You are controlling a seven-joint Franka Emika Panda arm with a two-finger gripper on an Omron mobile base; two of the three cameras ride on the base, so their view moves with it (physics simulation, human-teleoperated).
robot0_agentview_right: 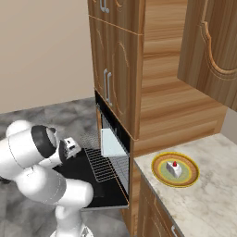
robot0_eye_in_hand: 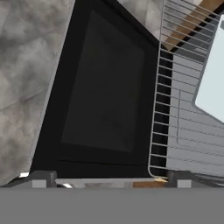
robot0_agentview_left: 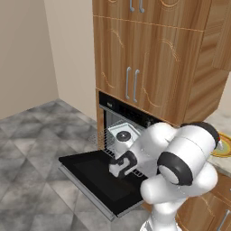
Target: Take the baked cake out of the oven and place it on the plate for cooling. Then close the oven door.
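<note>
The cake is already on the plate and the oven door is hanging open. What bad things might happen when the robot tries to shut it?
1. The wire rack sticks out over the lowered oven door; the door might jam against it when lifted.
2. The open end effector hovers over the door's glass, holding nothing; it may slip when pushing the door up.
3. The cake sits on the plate near the counter's edge; a wide arm swing might bump it.

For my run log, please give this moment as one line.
cake: on plate | oven door: open | gripper: open, above door
</note>
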